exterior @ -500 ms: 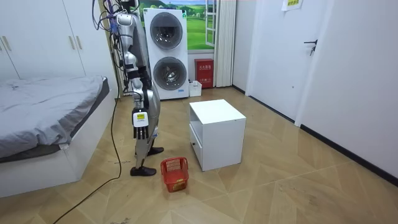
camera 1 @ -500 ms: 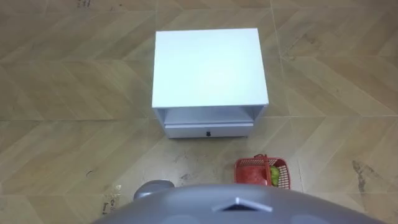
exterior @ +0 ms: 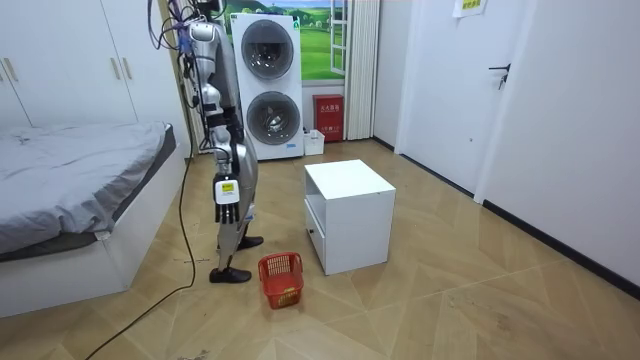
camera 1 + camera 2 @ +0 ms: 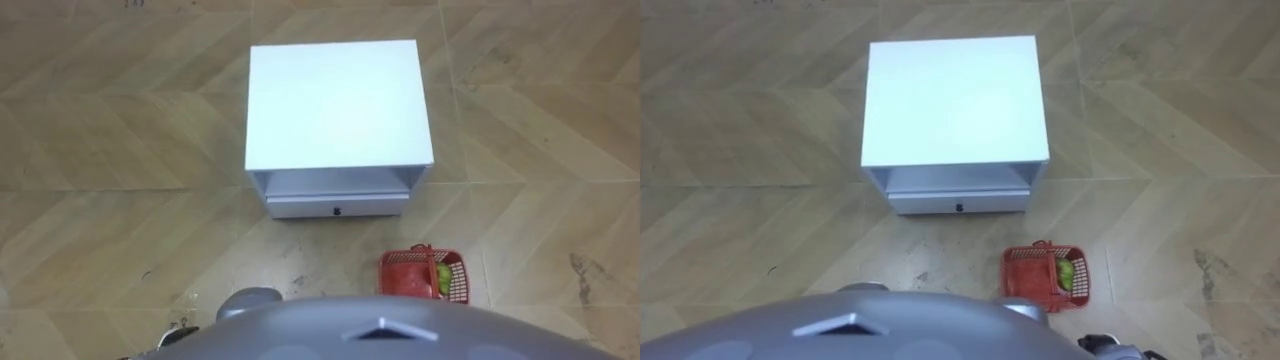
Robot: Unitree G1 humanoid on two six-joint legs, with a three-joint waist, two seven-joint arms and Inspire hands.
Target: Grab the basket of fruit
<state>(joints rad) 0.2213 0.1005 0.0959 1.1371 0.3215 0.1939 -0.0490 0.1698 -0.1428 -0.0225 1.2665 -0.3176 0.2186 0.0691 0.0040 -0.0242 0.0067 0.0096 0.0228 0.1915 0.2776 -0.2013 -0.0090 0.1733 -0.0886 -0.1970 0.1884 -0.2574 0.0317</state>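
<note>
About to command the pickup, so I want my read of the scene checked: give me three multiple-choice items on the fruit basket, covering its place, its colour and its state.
1. Where is the fruit basket?
A) on the bed
B) on the floor in front of the white cabinet, toward the robot's right
C) on a washing machine

2. What colour is it?
A) blue
B) white
C) red

3. What state is it in?
A) standing upright, unheld
B) lifted into the air
C) tipped over, contents spilled

Answers:
1 B: both eye views show it on the floor before the cabinet's front, right of centre.
2 C: its walls are red, with green fruit inside.
3 A: it stands upright on the floor, while in the room view the right hand hangs at the robot's side, away from it.
</note>
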